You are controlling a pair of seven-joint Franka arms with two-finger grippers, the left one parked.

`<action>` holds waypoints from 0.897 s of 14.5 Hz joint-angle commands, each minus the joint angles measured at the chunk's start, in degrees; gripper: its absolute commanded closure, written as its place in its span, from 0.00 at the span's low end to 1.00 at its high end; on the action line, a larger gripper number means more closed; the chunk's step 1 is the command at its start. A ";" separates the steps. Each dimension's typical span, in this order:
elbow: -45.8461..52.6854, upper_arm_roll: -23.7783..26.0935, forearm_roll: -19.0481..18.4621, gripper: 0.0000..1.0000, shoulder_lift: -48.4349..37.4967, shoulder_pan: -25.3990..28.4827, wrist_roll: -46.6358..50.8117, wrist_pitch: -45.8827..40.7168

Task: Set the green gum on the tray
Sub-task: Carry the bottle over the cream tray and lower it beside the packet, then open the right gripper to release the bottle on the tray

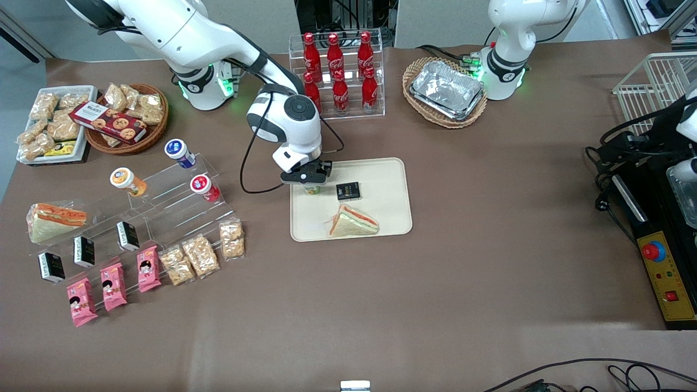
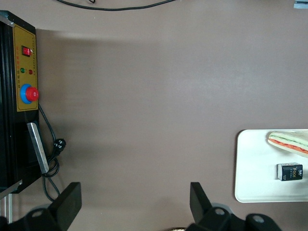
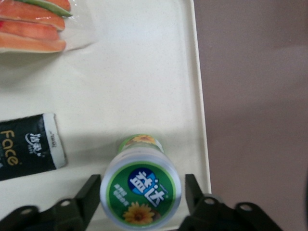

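The green gum (image 3: 140, 192) is seen upright on the tray (image 1: 389, 220), near its rim, between the jaws of the gripper (image 3: 140, 202), which are spread with gaps on both sides. A black packet (image 3: 26, 147) and a sandwich (image 3: 33, 24) lie nearby on the tray.

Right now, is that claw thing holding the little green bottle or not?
Right end effector: fingers on either side of the green gum, over the tray; not holding it.
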 commanded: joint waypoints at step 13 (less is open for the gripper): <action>27.23 7.97 26.55 0.00 -16.35 -21.91 -37.37 -45.06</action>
